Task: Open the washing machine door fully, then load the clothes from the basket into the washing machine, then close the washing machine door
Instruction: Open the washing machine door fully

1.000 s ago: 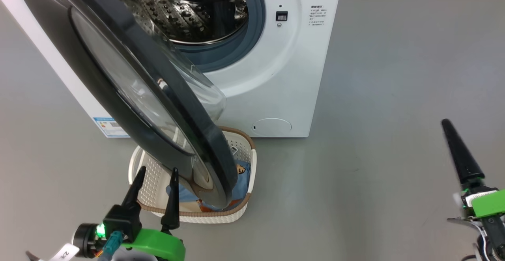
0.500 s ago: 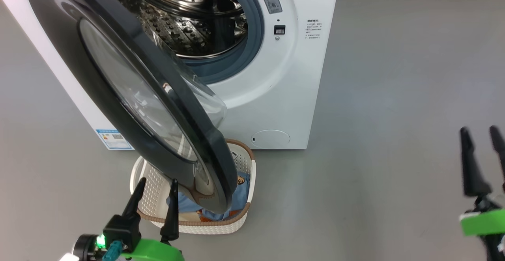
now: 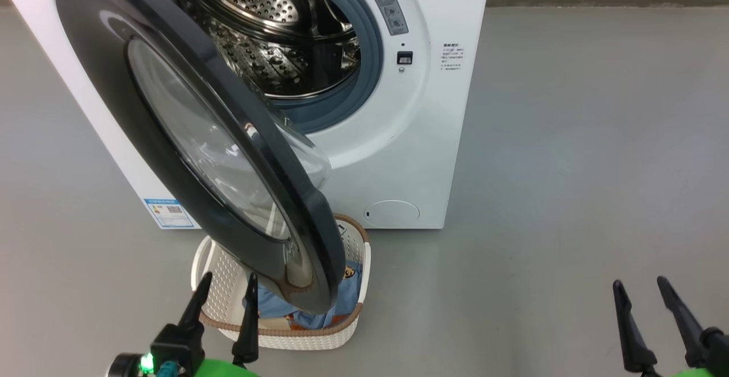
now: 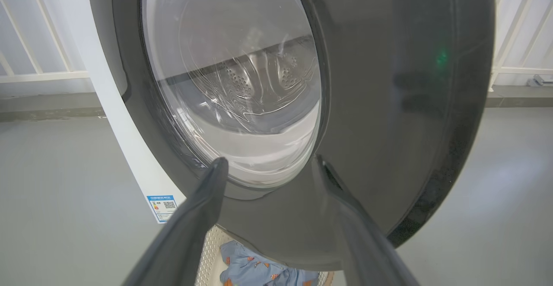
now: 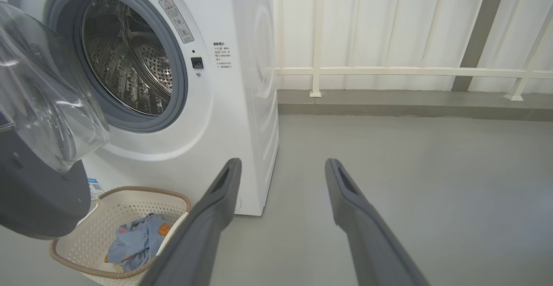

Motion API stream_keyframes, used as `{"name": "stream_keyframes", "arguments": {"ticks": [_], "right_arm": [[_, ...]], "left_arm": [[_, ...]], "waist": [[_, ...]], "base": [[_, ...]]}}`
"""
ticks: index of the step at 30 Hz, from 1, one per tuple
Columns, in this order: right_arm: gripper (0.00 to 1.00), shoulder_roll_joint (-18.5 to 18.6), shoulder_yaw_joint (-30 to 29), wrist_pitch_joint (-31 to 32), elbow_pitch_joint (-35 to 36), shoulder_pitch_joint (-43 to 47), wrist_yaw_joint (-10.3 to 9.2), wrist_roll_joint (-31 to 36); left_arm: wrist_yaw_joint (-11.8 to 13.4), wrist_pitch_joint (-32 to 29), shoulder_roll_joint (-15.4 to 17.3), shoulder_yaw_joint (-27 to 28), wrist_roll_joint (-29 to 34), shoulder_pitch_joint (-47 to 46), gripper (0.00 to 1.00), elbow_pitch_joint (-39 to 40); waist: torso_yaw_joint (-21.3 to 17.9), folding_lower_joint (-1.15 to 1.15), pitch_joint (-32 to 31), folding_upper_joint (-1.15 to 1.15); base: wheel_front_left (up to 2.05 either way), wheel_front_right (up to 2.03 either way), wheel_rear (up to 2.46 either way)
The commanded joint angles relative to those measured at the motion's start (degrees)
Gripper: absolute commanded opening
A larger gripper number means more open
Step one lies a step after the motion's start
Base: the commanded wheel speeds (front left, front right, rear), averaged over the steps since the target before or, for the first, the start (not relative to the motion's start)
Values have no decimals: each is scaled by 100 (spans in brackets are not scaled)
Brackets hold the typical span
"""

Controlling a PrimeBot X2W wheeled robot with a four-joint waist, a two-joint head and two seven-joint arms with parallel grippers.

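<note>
The white washing machine [image 3: 433,109] stands with its steel drum [image 3: 273,41] exposed. Its round black door [image 3: 199,138] is swung partway open and hangs over the basket [image 3: 296,331], a cream perforated one on the floor in front. Light blue printed clothes [image 3: 342,297] lie in the basket, partly hidden by the door's lower edge. My left gripper [image 3: 229,277] is open at the basket's near side, just short of the door's outer face [image 4: 389,104]. My right gripper [image 3: 639,281] is open over bare floor at the far right, well away from the machine [image 5: 242,104].
Grey floor [image 3: 569,166] stretches to the right of the machine. Behind it run a low curb [image 5: 389,104] and a white railing [image 5: 389,72]. A blue energy sticker [image 3: 171,213] sits low on the machine's front, left of the door.
The head camera has shifted, sliding the whole scene down the picture. My right gripper has dropped to the lower right corner and turned, so both fingers show. The left gripper holds its place.
</note>
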State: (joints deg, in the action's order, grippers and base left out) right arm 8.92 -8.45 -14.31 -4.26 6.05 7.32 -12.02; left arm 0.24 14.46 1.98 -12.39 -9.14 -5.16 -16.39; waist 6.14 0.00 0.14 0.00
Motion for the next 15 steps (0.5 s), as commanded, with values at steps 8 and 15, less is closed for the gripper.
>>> {"name": "stream_keyframes", "arguments": {"ticks": [8, 15], "right_arm": [[100, -55, 105, -68, -23, 123, 17, 181], [100, -45, 140, -68, -61, 133, 17, 159]], "left_arm": [[-32, 54, 89, 245, 64, -39, 100, 83], [-64, 54, 89, 282, 97, -65, 100, 77]], "waist": [[-32, 0, -66, 0], [-29, 0, -53, 0]], "base": [[0, 0, 0], [0, 0, 0]]}}
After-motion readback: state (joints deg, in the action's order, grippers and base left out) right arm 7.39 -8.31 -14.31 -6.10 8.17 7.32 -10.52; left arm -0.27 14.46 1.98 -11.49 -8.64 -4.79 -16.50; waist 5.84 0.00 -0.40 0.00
